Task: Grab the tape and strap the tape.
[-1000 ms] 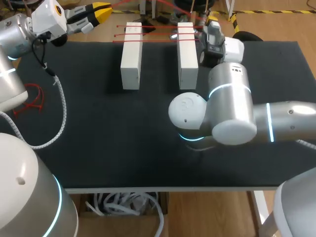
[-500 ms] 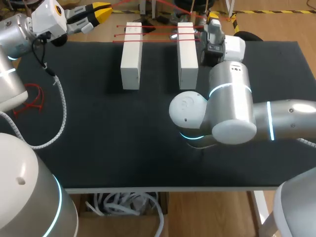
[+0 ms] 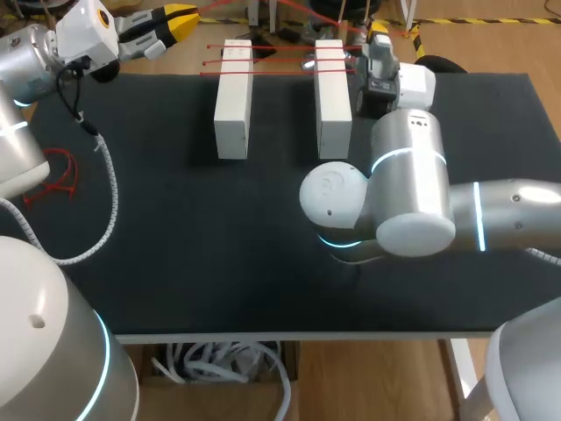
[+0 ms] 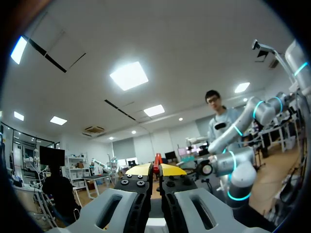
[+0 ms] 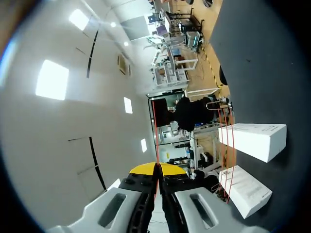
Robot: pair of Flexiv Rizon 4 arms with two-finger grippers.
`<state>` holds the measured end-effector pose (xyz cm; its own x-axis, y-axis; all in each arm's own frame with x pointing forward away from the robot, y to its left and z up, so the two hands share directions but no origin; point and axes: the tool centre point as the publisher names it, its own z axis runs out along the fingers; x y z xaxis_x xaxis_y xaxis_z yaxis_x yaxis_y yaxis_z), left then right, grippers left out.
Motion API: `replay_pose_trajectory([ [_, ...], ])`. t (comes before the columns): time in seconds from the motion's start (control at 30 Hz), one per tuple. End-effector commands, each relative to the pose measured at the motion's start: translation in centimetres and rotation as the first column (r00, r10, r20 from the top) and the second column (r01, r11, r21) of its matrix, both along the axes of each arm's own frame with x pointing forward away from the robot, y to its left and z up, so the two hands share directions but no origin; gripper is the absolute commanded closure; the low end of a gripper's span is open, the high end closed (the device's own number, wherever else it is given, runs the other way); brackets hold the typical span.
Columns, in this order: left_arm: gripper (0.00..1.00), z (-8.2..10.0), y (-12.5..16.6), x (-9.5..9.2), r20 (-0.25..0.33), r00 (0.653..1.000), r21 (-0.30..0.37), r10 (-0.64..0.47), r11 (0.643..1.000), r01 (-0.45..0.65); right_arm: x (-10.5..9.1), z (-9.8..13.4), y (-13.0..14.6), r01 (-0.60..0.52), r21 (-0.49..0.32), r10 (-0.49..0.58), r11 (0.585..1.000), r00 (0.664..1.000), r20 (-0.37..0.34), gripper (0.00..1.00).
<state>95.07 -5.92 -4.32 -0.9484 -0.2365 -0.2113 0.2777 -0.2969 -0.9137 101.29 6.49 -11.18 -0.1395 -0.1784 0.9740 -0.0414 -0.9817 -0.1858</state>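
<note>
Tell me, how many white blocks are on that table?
2. The left white block and the right white block stand side by side, apart, at the far edge of the table, red tape stretched across both. The right arm might hide another.

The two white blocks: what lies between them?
The head view shows bare black table between the left block and the right block, with three strands of red tape crossing the gap near their far ends.

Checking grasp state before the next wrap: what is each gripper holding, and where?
Both hold the red tape. The left gripper and the right gripper are each shut on a thin strand of it, pinched at the very tip.
</note>
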Motion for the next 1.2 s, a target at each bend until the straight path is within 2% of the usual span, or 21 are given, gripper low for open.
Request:
replay_pose_trajectory([
  [0.03,1.00,0.7,0.9,-0.4,-0.026,0.998,0.063,-0.053,0.997,0.054,0.0,0.3,-0.1,-0.003,-0.002,0.003,1.000,1.000,-0.007,1.00],
  [0.1,1.00,1.2,1.3,-0.8,-0.062,0.994,0.116,-0.092,0.988,0.098,0.0,0.3,-0.1,-0.003,-0.002,0.003,1.000,1.000,-0.007,1.00],
  [0.2,1.00,1.9,1.8,-1.5,-0.150,0.980,0.213,-0.128,0.964,0.159,0.0,0.3,-0.1,-0.003,-0.002,0.003,1.000,1.000,-0.007,1.00],
  [0.23,1.00,2.0,2.0,-1.8,-0.202,0.969,0.269,-0.142,0.943,0.194,0.0,0.3,-0.1,-0.003,-0.002,0.003,1.000,1.000,-0.007,1.00],
  [0.3,1.00,2.4,2.2,-2.3,-0.245,0.958,0.320,-0.151,0.920,0.227,0.0,0.3,-0.1,-0.003,-0.002,0.003,1.000,1.000,-0.007,1.00],
  [0.33,1.00,2.7,2.2,-2.5,-0.296,0.943,0.375,-0.152,0.890,0.261,0.0,0.3,-0.1,-0.003,-0.002,0.003,1.000,1.000,-0.007,1.00],
  [0.4,1.00,3.0,2.3,-2.9,-0.327,0.933,0.416,-0.148,0.864,0.283,0.0,0.3,-0.1,-0.003,-0.002,0.003,1.000,1.000,-0.007,1.00],
  [0.57,1.00,4.1,1.6,-2.9,-0.446,0.890,0.562,-0.093,0.745,0.359,0.0,0.3,-0.1,-0.003,-0.002,0.003,1.000,1.000,-0.007,1.00],
  [0.63,1.00,4.2,1.2,-2.7,-0.452,0.889,0.595,-0.070,0.719,0.359,0.0,0.3,-0.1,-0.003,-0.002,0.003,1.000,1.000,-0.007,1.00],
  [0.67,1.00,4.2,1.0,-2.6,-0.475,0.879,0.618,-0.045,0.694,0.370,0.0,0.3,-0.1,-0.003,-0.002,0.003,1.000,1.000,-0.007,1.00],
  [0.7,1.00,4.2,0.8,-2.4,-0.468,0.883,0.626,-0.032,0.693,0.356,0.0,0.3,-0.1,-0.003,-0.002,0.003,1.000,1.000,-0.007,1.00],
  [0.77,1.00,4.1,0.4,-2.1,-0.488,0.873,0.648,-0.001,0.669,0.363,0.0,0.3,-0.1,-0.003,-0.002,0.003,1.000,1.000,-0.007,1.00],
  [0.8,1.00,4.0,0.2,-2.0,-0.483,0.875,0.653,0.012,0.671,0.352,0.0,0.3,-0.1,-0.003,-0.002,0.003,1.000,1.000,-0.007,1.00],
  [0.87,1.00,3.7,-0.1,-1.8,-0.498,0.866,0.675,0.053,0.650,0.348,0.0,0.3,-0.1,-0.003,-0.002,0.003,1.000,1.000,-0.007,1.00],
  [0.9,1.00,3.7,-0.4,-1.7,-0.498,0.865,0.696,0.066,0.625,0.353,0.0,0.3,-0.1,-0.003,-0.002,0.003,1.000,1.000,-0.007,1.00],
  [0.97,1.00,3.6,-0.6,-1.5,-0.501,0.860,0.711,0.094,0.611,0.348,0.0,0.3,-0.1,-0.003,-0.002,0.003,1.000,1.000,-0.007,1.00],
  [1.07,1.00,3.3,-1.0,-1.3,-0.501,0.856,0.753,0.131,0.553,0.356,0.0,0.3,-0.1,-0.003,-0.002,0.003,1.000,1.000,-0.007,1.00],
  [1.1,1.00,3.3,-1.1,-1.3,-0.496,0.856,0.762,0.143,0.545,0.350,0.0,0.3,-0.1,-0.003,-0.002,0.003,1.000,1.000,-0.007,1.00],
  [1.13,1.00,3.2,-1.2,-1.2,-0.502,0.850,0.779,0.163,0.513,0.362,0.0,0.3,-0.1,-0.003,-0.002,0.003,1.000,1.000,-0.007,1.00],
  [1.2,1.00,3.1,-1.4,-1.1,-0.499,0.847,0.794,0.184,0.488,0.362,0.0,0.3,-0.1,-0.003,-0.002,0.003,1.000,1.000,-0.007,1.00],
])
